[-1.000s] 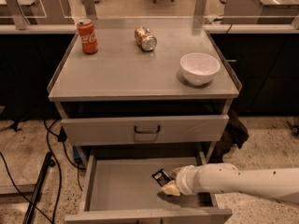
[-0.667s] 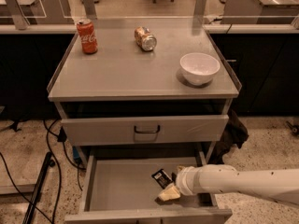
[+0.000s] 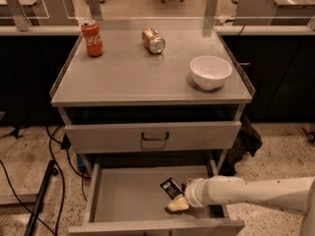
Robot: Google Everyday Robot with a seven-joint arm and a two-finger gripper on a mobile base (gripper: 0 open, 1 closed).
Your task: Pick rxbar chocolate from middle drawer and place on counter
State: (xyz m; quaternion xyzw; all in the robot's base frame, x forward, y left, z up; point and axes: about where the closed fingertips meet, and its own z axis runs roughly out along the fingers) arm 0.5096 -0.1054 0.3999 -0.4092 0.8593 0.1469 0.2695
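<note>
Gripper (image 3: 177, 205) has dipped in middle drawer (image 3: 123, 200), beside rxbar chocolate (image 3: 170, 187).

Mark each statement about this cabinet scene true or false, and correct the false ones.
1. The rxbar chocolate lies on the floor of the open middle drawer. True.
2. The tool hovers above the counter. False: it is down inside the middle drawer, close beside the bar.
3. The red can stands upright on the counter. True.
4. The white bowl sits in the drawer. False: it sits on the right side of the counter.
5. The tan can stands upright. False: it lies on its side on the counter.
</note>
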